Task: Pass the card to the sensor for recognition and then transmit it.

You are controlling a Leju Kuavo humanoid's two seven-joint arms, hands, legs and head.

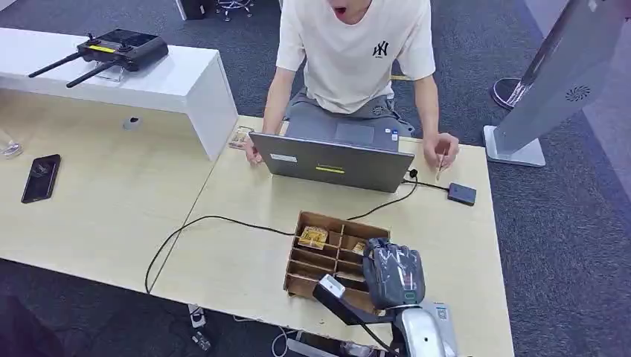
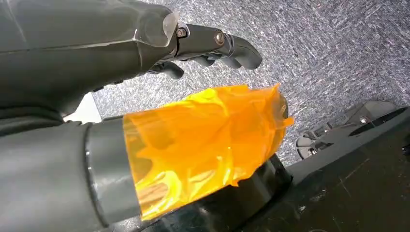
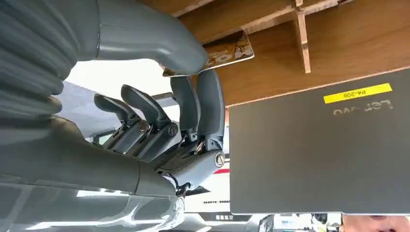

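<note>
My right hand [image 1: 393,271] hovers over the near right part of the brown compartment box [image 1: 301,268]. In the right wrist view its thumb [image 3: 159,41] and fingers [image 3: 203,96] pinch a printed card [image 3: 232,50] just off the box's wooden dividers. More cards [image 1: 313,236] lie in a far compartment. The sensor [image 1: 461,194], a small dark flat pad, lies on the table's right side, wired to the laptop [image 1: 331,162]. My left hand [image 2: 203,46] hangs over grey carpet, holding nothing, fingers loosely apart, its thumb [image 2: 208,140] wrapped in orange film.
A person sits behind the laptop, one hand [image 1: 440,149] holding a small card near the sensor. A black cable [image 1: 216,219] runs across the table. A phone [image 1: 41,177] lies far left, and a remote controller [image 1: 123,48] rests on the white shelf.
</note>
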